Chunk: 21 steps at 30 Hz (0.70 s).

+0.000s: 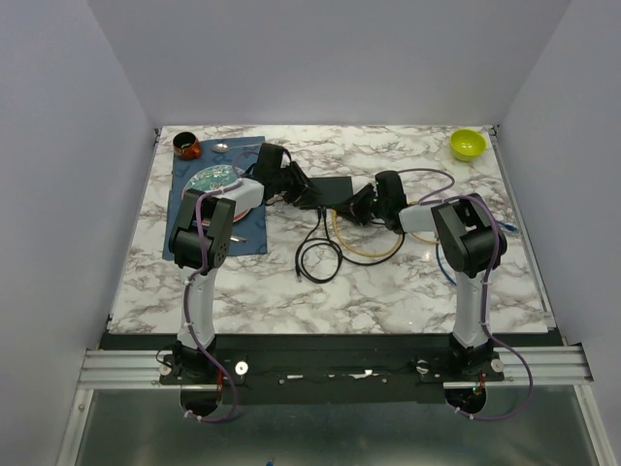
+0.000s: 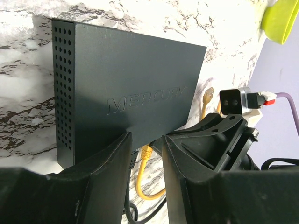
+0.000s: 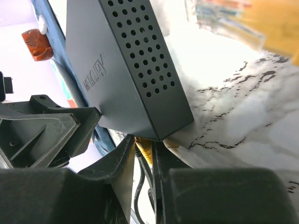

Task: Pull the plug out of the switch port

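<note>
Marble table point(image 1: 388, 282), switch point(image 1: 335, 189) lying flat near the middle, a bit toward the far side. Your right gripper point(image 3: 144, 161) is clamped on the yellow plug point(image 3: 142, 146) at its near edge. Your left gripper point(image 2: 146, 138) is at the switch's left end, can't tell if it's squeezing.

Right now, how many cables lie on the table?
4: yellow cable near the switch, two black cables beside it, blue cable by the right arm. Others may be hidden.
</note>
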Motion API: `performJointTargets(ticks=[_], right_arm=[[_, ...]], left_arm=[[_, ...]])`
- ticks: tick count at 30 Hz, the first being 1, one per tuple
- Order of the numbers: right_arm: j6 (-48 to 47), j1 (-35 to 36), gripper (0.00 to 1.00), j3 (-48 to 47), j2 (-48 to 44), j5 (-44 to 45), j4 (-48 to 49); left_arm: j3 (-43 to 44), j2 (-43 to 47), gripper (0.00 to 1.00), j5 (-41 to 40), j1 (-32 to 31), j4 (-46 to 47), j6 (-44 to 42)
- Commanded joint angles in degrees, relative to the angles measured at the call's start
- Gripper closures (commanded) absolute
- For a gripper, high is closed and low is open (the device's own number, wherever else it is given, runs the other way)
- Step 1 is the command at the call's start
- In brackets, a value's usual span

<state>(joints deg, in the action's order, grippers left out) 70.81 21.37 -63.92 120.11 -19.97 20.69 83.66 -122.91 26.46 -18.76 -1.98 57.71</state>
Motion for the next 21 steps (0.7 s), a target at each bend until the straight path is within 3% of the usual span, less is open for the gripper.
performJointTargets(ticks=[1,7,13,21], right_arm=[[-0.05,-0.18,0.75,0.73,1.17,0.72,1.81],[-0.14,-0.27,0.82,0.2,1.26,0.72,0.58],[-0.58,-0.18,0.99,0.46,1.18,0.28,0.93],[-4.01,-0.18,0.99,0.11,0.47,0.19,-0.73]], left_arm=[[-0.86,-0.75,0.54,1.14,-0.04,-0.83,-0.06],[-1.74,-0.57,0.54,1.14,0.04,-0.22,0.03],[-2.62,-0.05,0.54,1.31,0.04,0.22,0.12],[-8.42,3.29,0.54,3.6,-1.71,5.58,2.58]])
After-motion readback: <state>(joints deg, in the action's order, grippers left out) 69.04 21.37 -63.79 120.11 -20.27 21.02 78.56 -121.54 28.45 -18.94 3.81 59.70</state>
